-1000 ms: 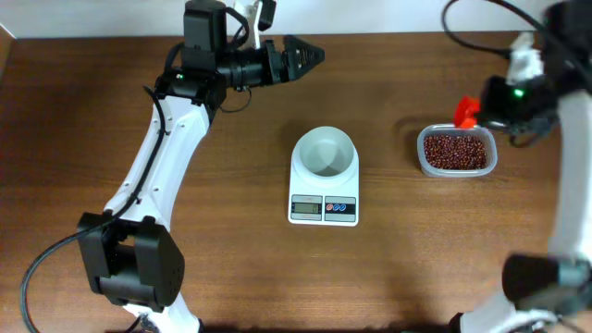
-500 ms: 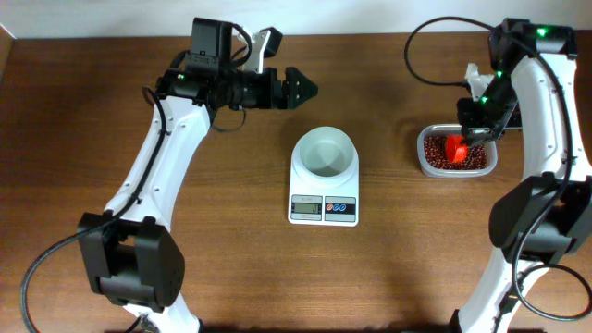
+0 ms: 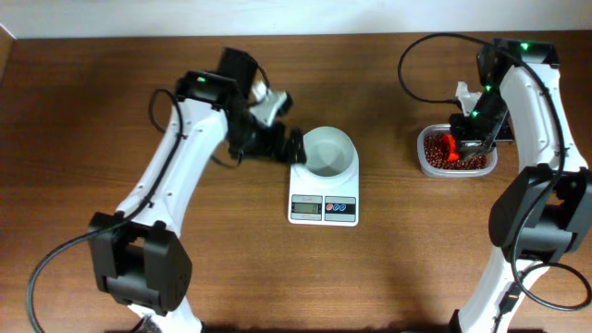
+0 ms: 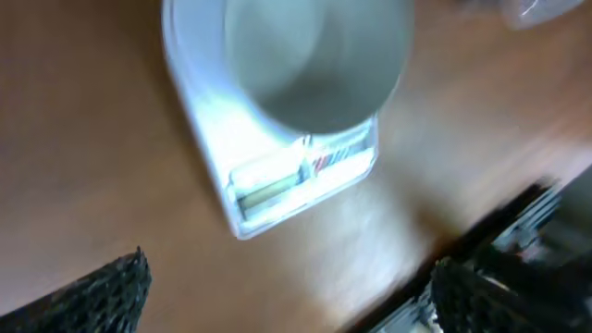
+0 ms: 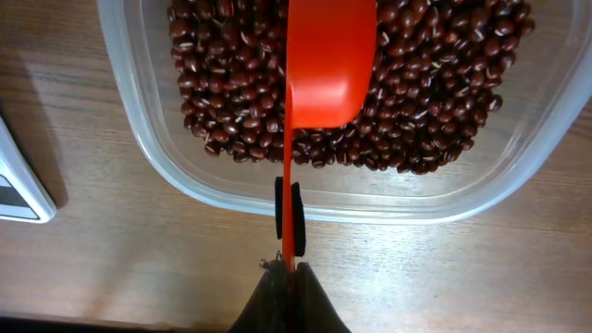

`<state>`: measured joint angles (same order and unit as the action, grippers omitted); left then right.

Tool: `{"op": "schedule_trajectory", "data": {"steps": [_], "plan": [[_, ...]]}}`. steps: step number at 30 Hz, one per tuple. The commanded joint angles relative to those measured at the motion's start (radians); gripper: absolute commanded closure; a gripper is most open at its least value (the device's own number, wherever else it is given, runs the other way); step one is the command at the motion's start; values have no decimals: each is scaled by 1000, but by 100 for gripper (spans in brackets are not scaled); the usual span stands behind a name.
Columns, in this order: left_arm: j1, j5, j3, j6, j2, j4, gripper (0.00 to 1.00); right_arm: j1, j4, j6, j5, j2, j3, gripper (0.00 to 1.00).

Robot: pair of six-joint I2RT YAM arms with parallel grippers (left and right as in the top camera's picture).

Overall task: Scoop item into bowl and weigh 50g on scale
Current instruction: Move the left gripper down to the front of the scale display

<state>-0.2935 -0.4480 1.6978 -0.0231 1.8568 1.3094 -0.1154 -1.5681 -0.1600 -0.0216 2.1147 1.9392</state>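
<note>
Stage one, scooping: right pincer clamped on red plastic scoop over small reddish-brown beans, three o'clock of round white bowl on white digital scale; left pincer gapes empty; next, probably, right pincer lets go of scoop.

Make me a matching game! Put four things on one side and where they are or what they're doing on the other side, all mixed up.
Things:
1. bowl
2. beans
3. scoop
4. left gripper

Places or states:
A. open, next to the scale
B. held by the right gripper
C. in the clear container
D. on the scale, empty

Pairs: 1-D, 2-C, 3-B, 4-A
</note>
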Motion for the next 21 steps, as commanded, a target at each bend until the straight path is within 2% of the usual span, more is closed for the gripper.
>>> {"op": "schedule_trajectory", "data": {"steps": [1,2,3,4,6,9,12,14,18,21], "plan": [[-93,222,-16,-113,-13,82,2,-4,14,4,19,19,-10,96],[-121,229,-37,-160,-13,92,9,-4,13,4,19,19,-10,96],[-147,229,-65,-220,-13,95,8,-4,13,4,19,20,-10,96],[-172,228,-103,-229,-13,92,0,-4,13,4,19,20,-10,96],[-213,229,-198,-213,-14,49,1,-4,13,3,19,19,-10,96],[-257,229,-349,-154,-26,-69,1,-4,13,3,19,19,-10,96],[-263,244,-492,-124,-142,-192,1,-4,13,3,19,20,-10,95],[-263,362,-590,-59,-282,-286,1,-4,12,3,19,20,-10,95],[-263,415,-820,-99,-466,-552,1,-4,13,4,18,20,-10,95],[-263,416,-915,-110,-452,-661,1,-4,13,4,19,20,-10,95]]}}
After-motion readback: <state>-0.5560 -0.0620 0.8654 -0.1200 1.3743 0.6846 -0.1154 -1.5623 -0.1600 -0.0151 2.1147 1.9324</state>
